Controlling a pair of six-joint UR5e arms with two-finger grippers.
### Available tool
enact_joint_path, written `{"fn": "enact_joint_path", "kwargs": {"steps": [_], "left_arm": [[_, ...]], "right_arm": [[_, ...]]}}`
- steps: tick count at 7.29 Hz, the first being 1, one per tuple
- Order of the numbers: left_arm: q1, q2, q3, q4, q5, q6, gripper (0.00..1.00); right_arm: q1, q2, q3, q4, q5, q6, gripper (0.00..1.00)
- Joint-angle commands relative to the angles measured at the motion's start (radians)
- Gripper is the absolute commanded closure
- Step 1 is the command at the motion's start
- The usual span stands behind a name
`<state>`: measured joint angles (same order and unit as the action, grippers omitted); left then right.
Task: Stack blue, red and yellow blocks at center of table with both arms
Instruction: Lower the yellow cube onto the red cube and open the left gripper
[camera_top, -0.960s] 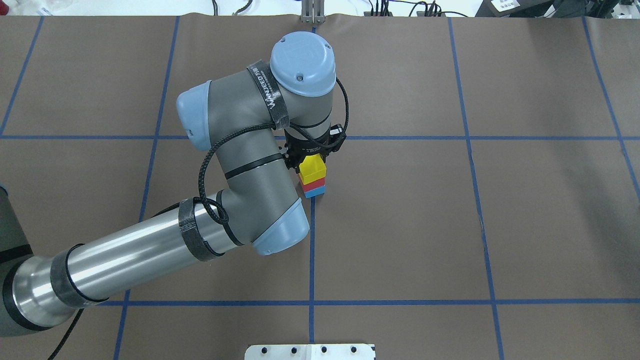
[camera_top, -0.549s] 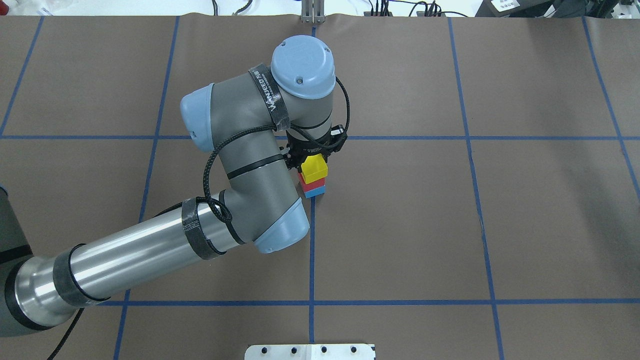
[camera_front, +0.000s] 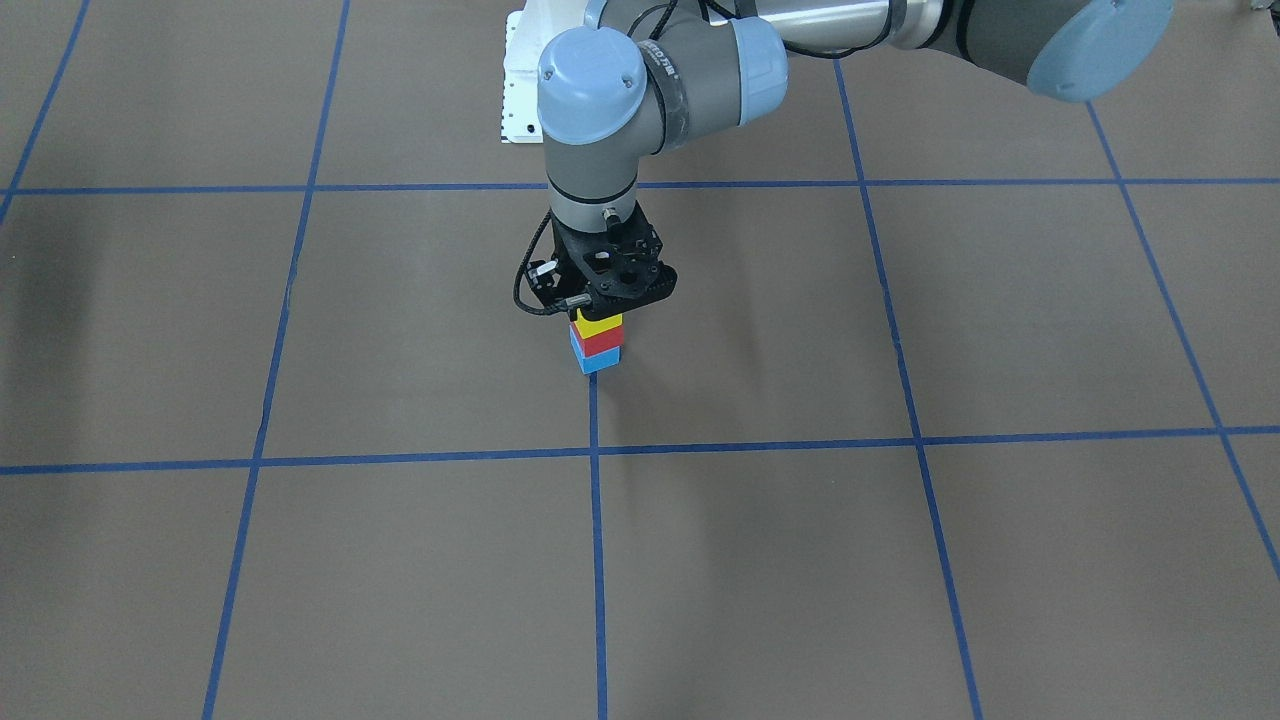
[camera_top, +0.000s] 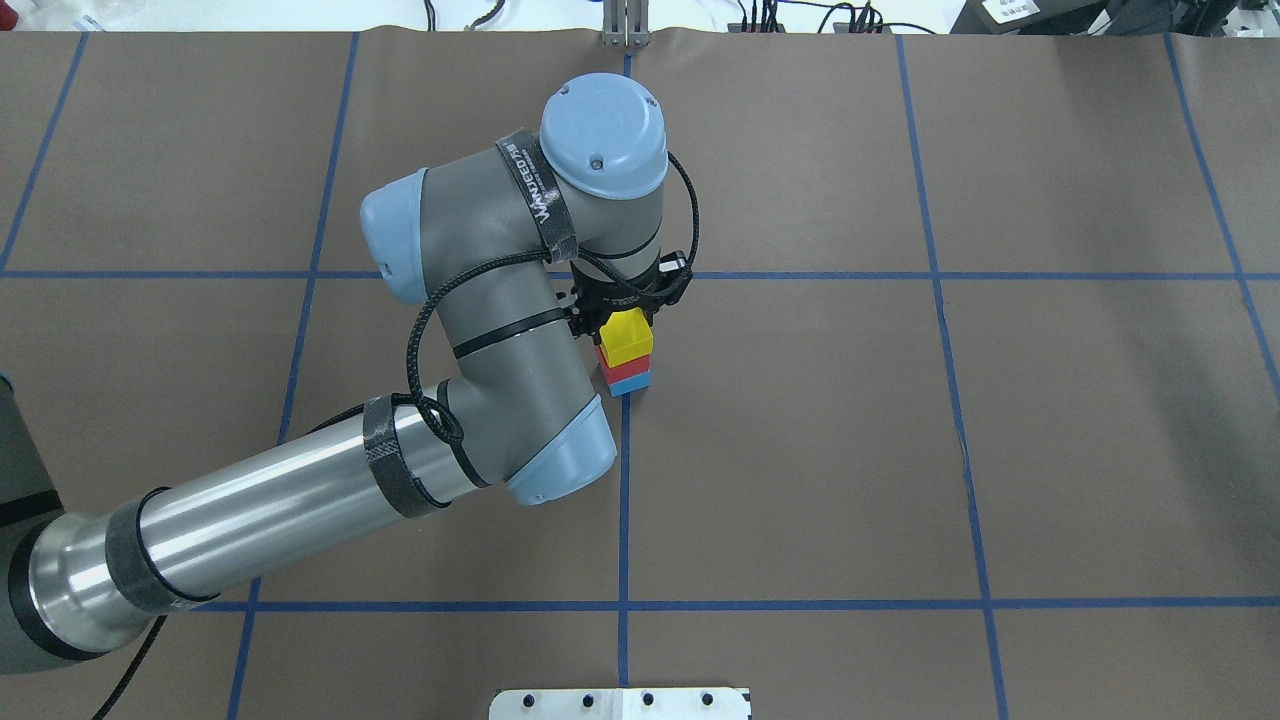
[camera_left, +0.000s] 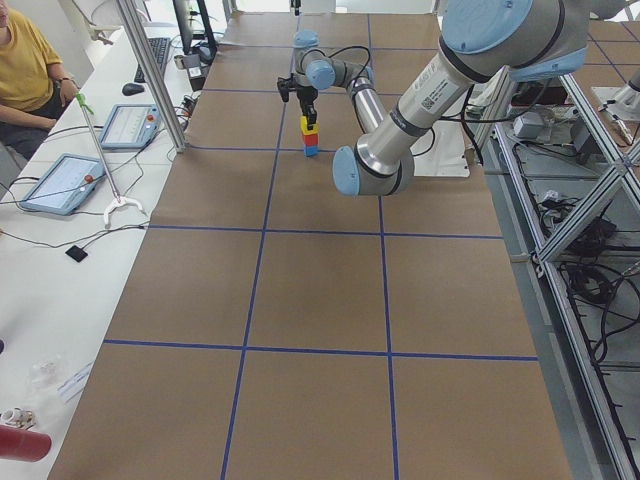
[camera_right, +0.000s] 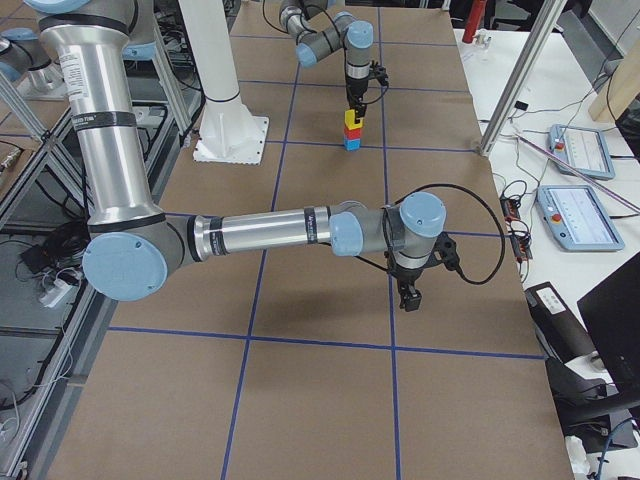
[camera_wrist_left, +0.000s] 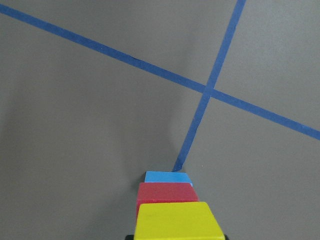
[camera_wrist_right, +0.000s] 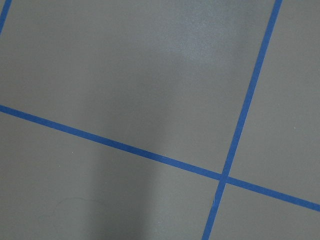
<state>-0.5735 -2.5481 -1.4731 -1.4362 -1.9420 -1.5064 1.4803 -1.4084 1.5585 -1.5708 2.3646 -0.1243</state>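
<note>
**A:** How is the left tool set?

**B:** The left tool (camera_front: 600, 312) is seen half open around the yellow block (camera_wrist_left: 175, 220), just above the middle of the front view. That block is seated on the red block (camera_wrist_left: 166, 192), which rests on the blue block (camera_wrist_left: 167, 177). The stack stands partway along a tape line (camera_wrist_left: 192, 135) on the worktop (camera_top: 800, 450).

**A:** Which step is judged to be in hand?

**B:** The last placement. All three colours are stacked, but release is not yet made.

**A:** What is called for next?

**B:** The jaws should be opened gently and the tool raised straight up, so that nothing is dragged.

**A:** And the right tool (camera_right: 409, 296)?

**B:** It is shown in the right side view, right of centre and well apart from the stack. Whether it is open cannot be told.
</note>
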Motion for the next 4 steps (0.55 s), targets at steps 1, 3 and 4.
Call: {"fn": "enact_joint_path", "kwargs": {"steps": [1, 3, 4], "left_arm": [[0.0, 0.006, -0.004, 0.0, 0.0, 0.027, 0.0], [-0.011, 0.019, -0.067, 0.011, -0.008, 0.072, 0.0], [-0.044, 0.079, -0.19, 0.078, -0.017, 0.168, 0.0]], "right_arm": [[0.0, -0.001, 0.0, 0.0, 0.002, 0.0, 0.0], [0.0, -0.001, 0.0, 0.0, 0.002, 0.0, 0.0], [0.0, -0.003, 0.0, 0.002, 0.002, 0.0, 0.0]]}}
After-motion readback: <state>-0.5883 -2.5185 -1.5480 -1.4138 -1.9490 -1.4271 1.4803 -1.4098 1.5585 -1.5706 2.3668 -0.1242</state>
